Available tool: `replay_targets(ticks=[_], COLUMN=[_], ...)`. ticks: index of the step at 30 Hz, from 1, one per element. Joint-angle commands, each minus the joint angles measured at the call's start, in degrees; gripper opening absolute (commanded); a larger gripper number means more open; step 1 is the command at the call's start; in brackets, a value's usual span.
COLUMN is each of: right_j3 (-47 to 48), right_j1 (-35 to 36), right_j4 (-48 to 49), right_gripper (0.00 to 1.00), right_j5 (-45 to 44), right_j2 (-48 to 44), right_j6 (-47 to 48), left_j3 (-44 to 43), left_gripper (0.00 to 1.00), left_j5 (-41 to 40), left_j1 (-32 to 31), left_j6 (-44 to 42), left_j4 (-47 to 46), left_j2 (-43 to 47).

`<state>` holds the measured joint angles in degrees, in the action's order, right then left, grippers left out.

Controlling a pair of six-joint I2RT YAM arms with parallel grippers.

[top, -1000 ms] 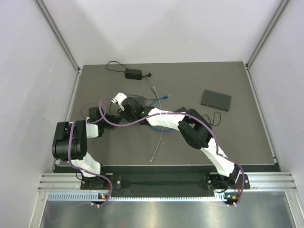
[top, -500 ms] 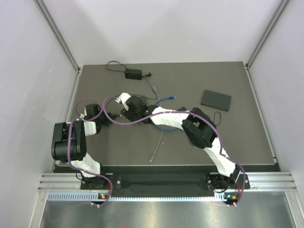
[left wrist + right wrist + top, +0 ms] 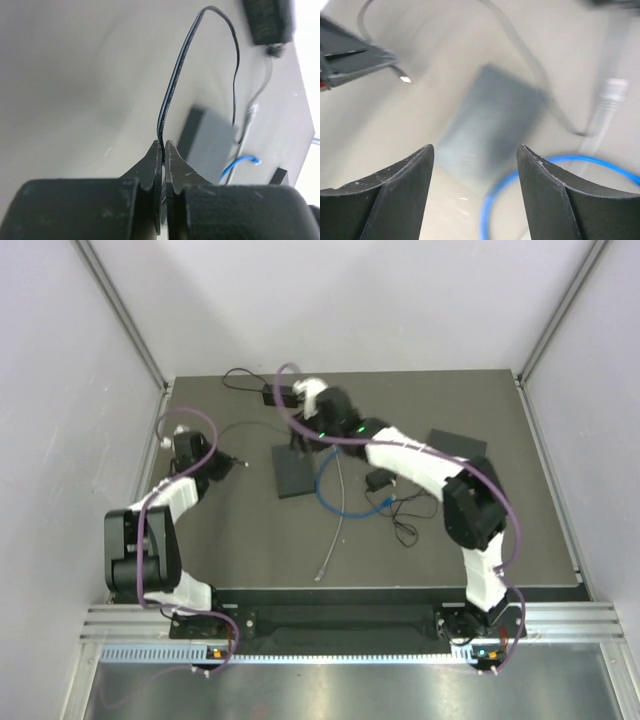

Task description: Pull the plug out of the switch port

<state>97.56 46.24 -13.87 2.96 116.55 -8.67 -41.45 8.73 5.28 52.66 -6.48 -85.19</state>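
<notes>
Left gripper (image 3: 163, 146) clenches the black cable (image 3: 175, 75) near the counter's (image 3: 520, 540) left edge; right gripper (image 3: 474, 148) hangs released over the switch (image 3: 492, 120).

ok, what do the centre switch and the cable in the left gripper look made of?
Switch: matte dark grey, flat faces, crisp edges; painted metal or hard plastic, can't tell. Black cable: flexible rubbery or PVC jacket, slight sheen, curving from the left gripper.

2 switches (image 3: 293, 472) (image 3: 462, 444), 2 pwr adapters (image 3: 280, 395) (image 3: 379, 480), 1 blue cable (image 3: 325, 490), 1 grey cable (image 3: 338, 515)
</notes>
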Motion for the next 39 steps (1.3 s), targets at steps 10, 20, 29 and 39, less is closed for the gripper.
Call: replay_targets(ticks=[10, 20, 29, 39], right_j3=[-9.4, -8.61, -0.01, 6.58], right_j1=[-13.8, -14.77, -14.42, -12.23], right_j4=[-0.81, 1.2, 0.86, -1.51], right_gripper=[0.67, 0.67, 0.62, 0.4], right_j5=[10.66, 13.2, 18.75, 20.59], right_j2=[-7.48, -3.79, 5.79, 11.06], right_j6=[-2.94, -4.42, -5.93, -4.61], left_j3=[-20.15, -47.63, -48.91, -32.48], left_gripper=[0.0, 0.05, 0.74, 0.7], left_j5=[-6.54, -7.77, -12.68, -21.02], left_j1=[-7.12, -8.35, -10.64, -15.2], left_j6=[-8.82, -4.06, -6.95, -13.38], left_j4=[-2.31, -0.29, 4.02, 9.37], left_j2=[-17.02, -39.5, -40.24, -19.33])
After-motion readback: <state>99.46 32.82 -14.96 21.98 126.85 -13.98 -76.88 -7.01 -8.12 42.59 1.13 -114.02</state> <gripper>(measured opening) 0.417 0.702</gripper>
